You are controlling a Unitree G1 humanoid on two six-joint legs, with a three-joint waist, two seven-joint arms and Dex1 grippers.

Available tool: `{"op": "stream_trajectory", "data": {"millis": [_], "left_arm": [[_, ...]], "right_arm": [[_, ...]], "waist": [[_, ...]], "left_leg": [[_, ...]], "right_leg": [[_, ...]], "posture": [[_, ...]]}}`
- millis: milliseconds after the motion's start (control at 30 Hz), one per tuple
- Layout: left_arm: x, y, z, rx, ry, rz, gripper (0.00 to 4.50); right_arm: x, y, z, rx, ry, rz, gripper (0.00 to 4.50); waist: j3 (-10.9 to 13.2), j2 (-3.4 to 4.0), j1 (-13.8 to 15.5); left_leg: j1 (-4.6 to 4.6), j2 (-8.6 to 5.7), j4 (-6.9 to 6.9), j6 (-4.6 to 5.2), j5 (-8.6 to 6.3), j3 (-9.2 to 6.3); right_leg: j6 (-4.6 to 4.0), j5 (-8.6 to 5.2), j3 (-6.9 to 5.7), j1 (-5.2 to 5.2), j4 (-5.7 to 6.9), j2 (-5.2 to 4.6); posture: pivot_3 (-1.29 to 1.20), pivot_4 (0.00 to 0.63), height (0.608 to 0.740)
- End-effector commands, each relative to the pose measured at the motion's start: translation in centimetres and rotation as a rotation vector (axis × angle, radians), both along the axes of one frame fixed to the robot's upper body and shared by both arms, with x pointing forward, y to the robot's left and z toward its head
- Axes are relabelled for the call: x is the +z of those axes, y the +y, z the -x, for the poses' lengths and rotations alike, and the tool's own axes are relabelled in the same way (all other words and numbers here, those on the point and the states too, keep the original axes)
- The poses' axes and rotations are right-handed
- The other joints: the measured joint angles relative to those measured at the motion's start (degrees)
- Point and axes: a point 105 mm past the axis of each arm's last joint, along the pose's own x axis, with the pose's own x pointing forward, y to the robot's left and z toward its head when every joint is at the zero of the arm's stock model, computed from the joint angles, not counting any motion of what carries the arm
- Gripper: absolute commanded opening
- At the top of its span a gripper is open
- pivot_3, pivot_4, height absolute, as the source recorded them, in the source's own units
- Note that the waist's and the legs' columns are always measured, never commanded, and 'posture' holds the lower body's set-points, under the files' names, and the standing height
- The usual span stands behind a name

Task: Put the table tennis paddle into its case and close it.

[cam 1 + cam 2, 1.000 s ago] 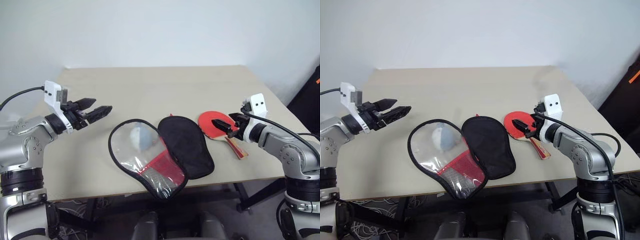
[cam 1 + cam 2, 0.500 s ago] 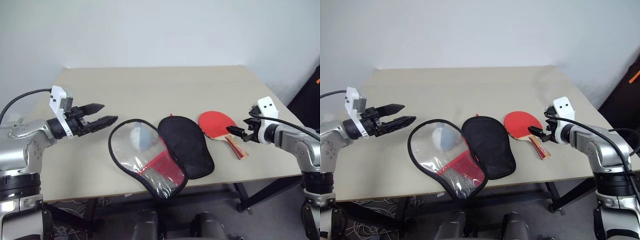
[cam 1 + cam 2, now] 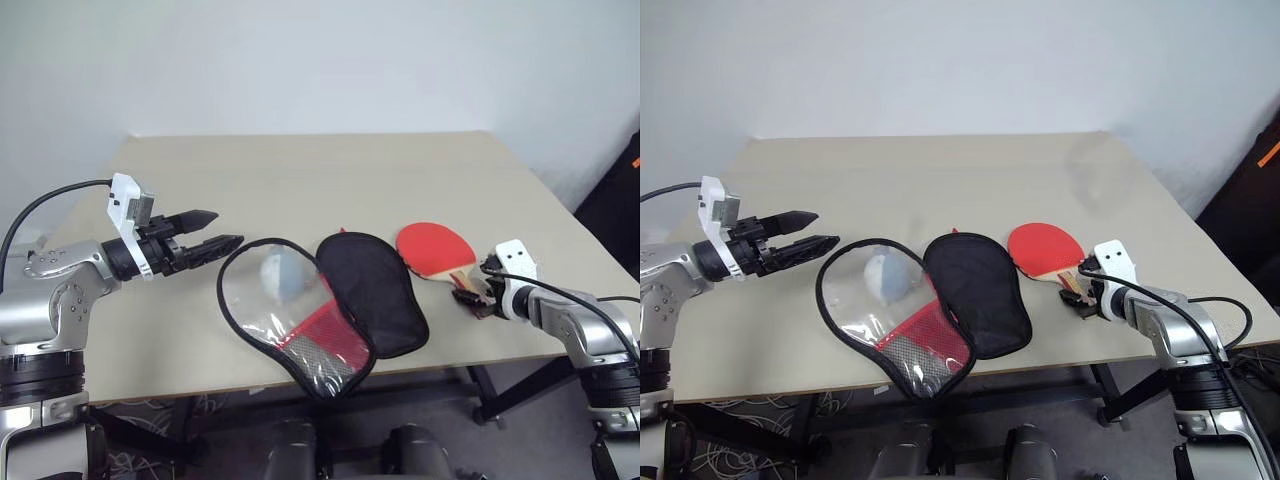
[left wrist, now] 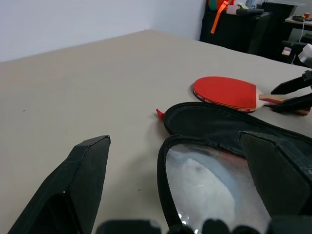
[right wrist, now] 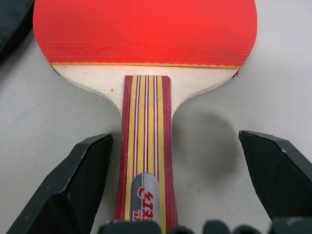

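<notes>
The table tennis paddle (image 3: 435, 247) lies flat on the table (image 3: 300, 170), red face up, with its striped wooden handle (image 5: 145, 146) pointing at the right arm. My right gripper (image 5: 174, 138) is open down at the table top, a finger on each side of the handle's end and neither touching it. The case (image 3: 283, 312) lies unzipped to the paddle's left. Its clear-panel half faces up with a pale ball beneath, and its black-lined half (image 3: 372, 290) is folded out towards the paddle. My left gripper (image 3: 226, 228) hovers open just left of the case, pointing at it.
The case's narrow end reaches the table's front edge (image 3: 200, 385). The paddle handle lies right of centre, near the front edge. A black object with an orange strap (image 3: 628, 190) stands off the table to the right. Bare table top stretches behind the case and paddle.
My right gripper has dropped from above the paddle's face to table height and drawn back to the handle's end. My left gripper has edged slightly towards the case.
</notes>
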Motion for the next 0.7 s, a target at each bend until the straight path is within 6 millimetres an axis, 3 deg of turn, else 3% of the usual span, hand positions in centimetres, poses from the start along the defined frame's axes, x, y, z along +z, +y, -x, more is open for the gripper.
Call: {"op": "stream_trajectory", "data": {"millis": [33, 133, 333, 433, 600, 700], "left_arm": [[1.4, -0.5, -0.4, -0.025, -0.063, -0.003, 4.50], [1.4, -0.6, -0.6, -0.026, -0.069, -0.007, 4.50], [1.4, -0.4, -1.1, -0.021, -0.078, -0.013, 4.50], [1.3, -0.5, -1.3, -0.021, -0.079, -0.010, 4.50], [1.0, -0.4, -1.4, -0.017, -0.075, -0.007, 4.50], [0.6, -0.6, -1.5, -0.020, -0.065, -0.005, 4.50]], "right_arm": [[-0.1, -0.7, 0.0, -0.039, -0.008, 0.001, 4.13], [0.2, -0.3, -0.2, -0.045, -0.024, -0.025, 3.26], [0.9, 0.5, -0.8, -0.057, -0.048, -0.081, 1.11], [1.7, 0.6, -1.2, -0.077, -0.074, -0.101, 1.11], [4.9, 0.5, -2.4, -0.140, -0.187, -0.192, 1.11], [6.4, 3.6, -1.6, -0.039, -0.205, -0.251, 1.11]], "waist": [[-0.02, -0.04, 0.02], [-0.05, -0.08, -0.01], [-0.05, -0.08, -0.01], [-0.05, -0.08, -0.02], [-0.02, -0.02, -0.07], [-0.02, 0.01, -0.14]], "left_leg": [[0.00, -0.01, 0.00, 0.00, 0.00, 0.00], [0.01, -0.01, 0.00, 0.00, 0.00, -0.01], [0.02, -0.01, 0.00, 0.00, 0.00, 0.00], [0.01, -0.01, 0.00, 0.00, 0.00, 0.00], [-0.04, -0.02, 0.00, 0.00, 0.00, 0.03], [-0.06, -0.01, 0.00, -0.01, 0.00, 0.04]], "right_leg": [[0.00, 0.00, 0.00, 0.00, 0.00, -0.01], [-0.01, 0.00, 0.01, 0.00, 0.01, -0.01], [-0.01, 0.00, 0.03, -0.01, 0.02, -0.01], [-0.01, 0.00, 0.03, -0.03, 0.02, -0.01], [-0.01, 0.01, 0.08, -0.12, 0.05, -0.01], [-0.01, 0.01, 0.10, -0.12, 0.07, 0.00]], "posture": [[0.00, 0.000, 0.654], [0.00, 0.000, 0.654], [0.00, 0.000, 0.654], [0.00, 0.000, 0.654], [0.00, 0.000, 0.654], [0.00, 0.000, 0.654]]}}
